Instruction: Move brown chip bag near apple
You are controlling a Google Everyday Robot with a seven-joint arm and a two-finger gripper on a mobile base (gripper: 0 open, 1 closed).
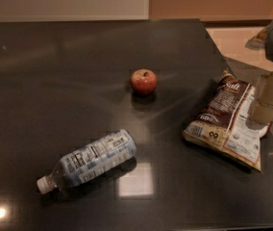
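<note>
Clear plastic bottle (pixel 95 159) lies on its side in the lower left of the frame, white cap (pixel 43 184) pointing toward the lower left corner, blue-white label facing up. It rests on a dark glossy table (pixel 55 71) with a pale square of glare just to its right.

Brown chip bag (pixel 228 121) lies flat at the right middle of the frame, dark brown with tan edges and a white label panel, well apart from the bottle.

Gripper (pixel 270 100) sits at the right edge of the frame, its tan parts over the bag's right side, grey arm above it. Wide or narrow, holding or not: cannot tell.

Apple (pixel 143 81) sits farther back at the frame's centre, red with stem dimple up, apart from the bag and to its upper left.
</note>
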